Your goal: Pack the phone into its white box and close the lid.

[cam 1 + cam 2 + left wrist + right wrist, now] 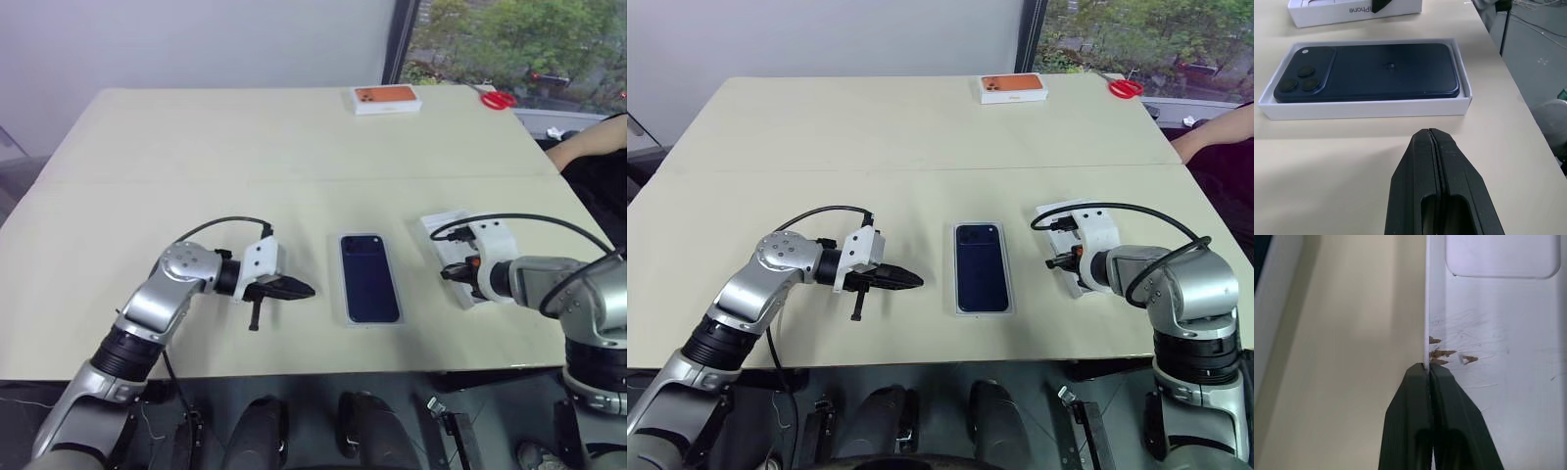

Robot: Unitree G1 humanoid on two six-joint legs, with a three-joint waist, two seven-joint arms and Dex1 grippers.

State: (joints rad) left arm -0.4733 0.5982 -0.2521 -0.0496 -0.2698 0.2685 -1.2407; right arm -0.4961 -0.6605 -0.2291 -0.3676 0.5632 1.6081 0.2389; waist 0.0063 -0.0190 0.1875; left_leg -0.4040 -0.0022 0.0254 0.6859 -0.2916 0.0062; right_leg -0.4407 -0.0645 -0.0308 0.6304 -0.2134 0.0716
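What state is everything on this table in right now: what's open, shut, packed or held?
phone: lying back up inside its tray.
white box: uncovered, phone in it.
lid: off the box, inside facing up, its edge pinched by the right gripper.
right gripper: shut on the lid's wall.
left gripper: shut, holding nothing, beside the box.
orange-topped box: closed, at the table's far edge.
red scissors: lying at the far corner.

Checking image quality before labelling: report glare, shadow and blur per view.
Left eye view: even daylight, bright window, soft shadow under the left gripper. Left wrist view: phone sharp with dull sheen, fingers blurred. Right wrist view: lid bright, close fingers soft.
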